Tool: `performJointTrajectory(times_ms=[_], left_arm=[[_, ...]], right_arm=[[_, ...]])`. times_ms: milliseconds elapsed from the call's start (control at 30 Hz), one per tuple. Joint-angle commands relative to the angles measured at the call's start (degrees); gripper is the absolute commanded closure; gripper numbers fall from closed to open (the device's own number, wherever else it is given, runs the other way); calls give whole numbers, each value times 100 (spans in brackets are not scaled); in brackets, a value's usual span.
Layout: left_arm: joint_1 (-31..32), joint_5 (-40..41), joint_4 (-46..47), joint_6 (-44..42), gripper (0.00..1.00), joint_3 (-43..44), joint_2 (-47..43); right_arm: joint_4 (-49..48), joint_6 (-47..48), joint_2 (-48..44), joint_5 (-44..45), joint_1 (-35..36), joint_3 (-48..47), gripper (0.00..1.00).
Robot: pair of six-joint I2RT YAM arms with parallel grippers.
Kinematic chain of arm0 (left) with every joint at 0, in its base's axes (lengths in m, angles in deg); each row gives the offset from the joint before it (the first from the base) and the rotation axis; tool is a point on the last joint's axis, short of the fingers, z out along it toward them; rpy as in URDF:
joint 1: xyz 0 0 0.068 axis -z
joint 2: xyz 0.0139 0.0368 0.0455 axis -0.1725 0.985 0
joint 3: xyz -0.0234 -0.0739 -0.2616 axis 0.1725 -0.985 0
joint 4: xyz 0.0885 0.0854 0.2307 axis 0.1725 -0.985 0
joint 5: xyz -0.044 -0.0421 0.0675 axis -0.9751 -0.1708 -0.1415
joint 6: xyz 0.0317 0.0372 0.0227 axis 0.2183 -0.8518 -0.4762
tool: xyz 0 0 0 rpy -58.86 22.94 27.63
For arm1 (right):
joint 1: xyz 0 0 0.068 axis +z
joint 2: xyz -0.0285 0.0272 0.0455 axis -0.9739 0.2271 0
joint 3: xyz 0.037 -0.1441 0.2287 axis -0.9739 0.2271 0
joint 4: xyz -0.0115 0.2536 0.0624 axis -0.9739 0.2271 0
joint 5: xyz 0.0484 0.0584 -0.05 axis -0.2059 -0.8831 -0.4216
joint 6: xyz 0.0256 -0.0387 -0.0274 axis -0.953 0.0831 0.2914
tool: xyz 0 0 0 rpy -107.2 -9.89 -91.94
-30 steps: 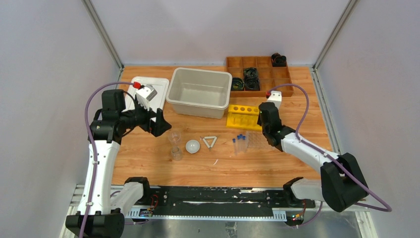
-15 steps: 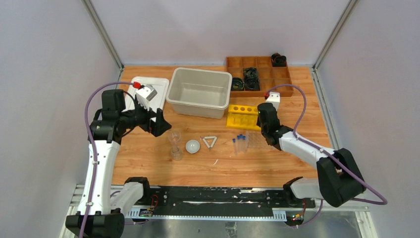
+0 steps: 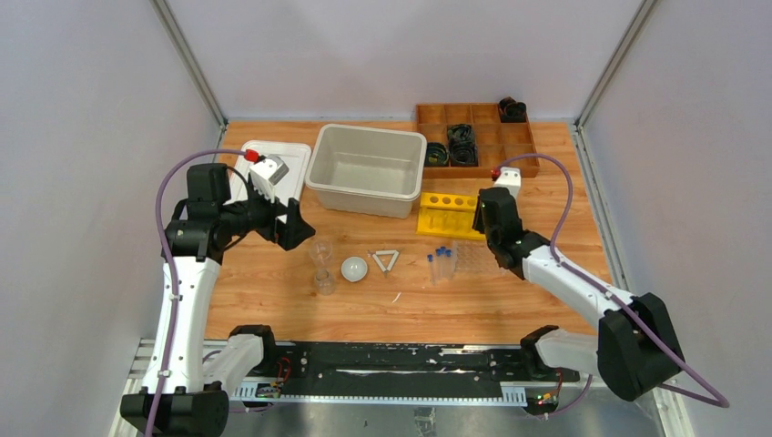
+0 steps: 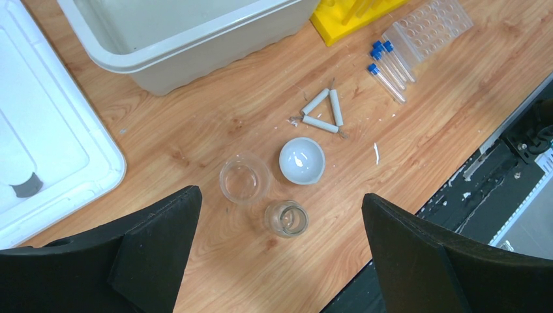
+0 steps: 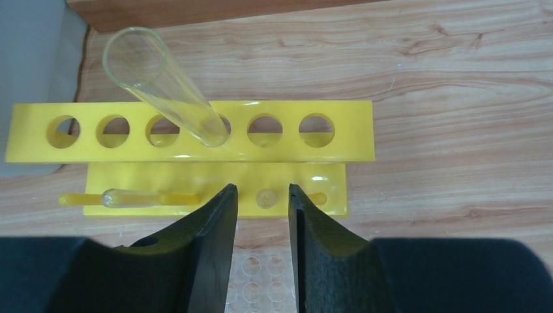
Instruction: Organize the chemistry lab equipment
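Beakers (image 3: 321,264), two small clear ones, stand close together on the wooden table (image 3: 273,300), with a white tray (image 3: 264,155) well off at their 10 o'clock. The left arm rises straight from its base, bends at a high elbow and reaches toward 3 o'clock. The left gripper (image 4: 280,195) hangs above the table at the beakers' 10 o'clock, its fingers spread wide and holding nothing.

Just at the beakers' 3 o'clock sits the white round dish (image 3: 354,268), and at its 3 o'clock lies the white triangle frame (image 3: 386,261). A grey bin (image 3: 367,168) sits at the frame's 12 o'clock. Blue-capped tubes (image 3: 441,264) lie in a cluster farther toward 3 o'clock, beside a clear well plate (image 3: 473,258).

The right arm stretches low from its base toward 10 o'clock, its wrist over the well plate. The right gripper (image 5: 263,189) faces a yellow rack (image 5: 352,140), its fingers a little apart and gripping nothing. One clear tube (image 5: 169,91) leans tilted in a middle hole of the rack. A wooden compartment tray (image 3: 473,127) holding black coils lies at the rack's 12 o'clock.
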State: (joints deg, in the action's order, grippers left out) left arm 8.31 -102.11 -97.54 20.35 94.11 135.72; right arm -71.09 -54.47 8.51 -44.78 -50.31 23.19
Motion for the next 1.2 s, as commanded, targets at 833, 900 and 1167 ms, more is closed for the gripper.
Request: performJointTrajectory(times_ms=[833,900,1167], left_arm=[[13,-115,13,13,0,266,-138],[13,-121,13,2,0,266,-151],[13,-159,13,-7,0,267,-119]], right_arm=[[1710,-1077,2247,-1142,2313,-1325,68],[1721,-1064,2245,-1103,2322,-1315,68],[1889,-877,1860,-916,2371,-1358,66]])
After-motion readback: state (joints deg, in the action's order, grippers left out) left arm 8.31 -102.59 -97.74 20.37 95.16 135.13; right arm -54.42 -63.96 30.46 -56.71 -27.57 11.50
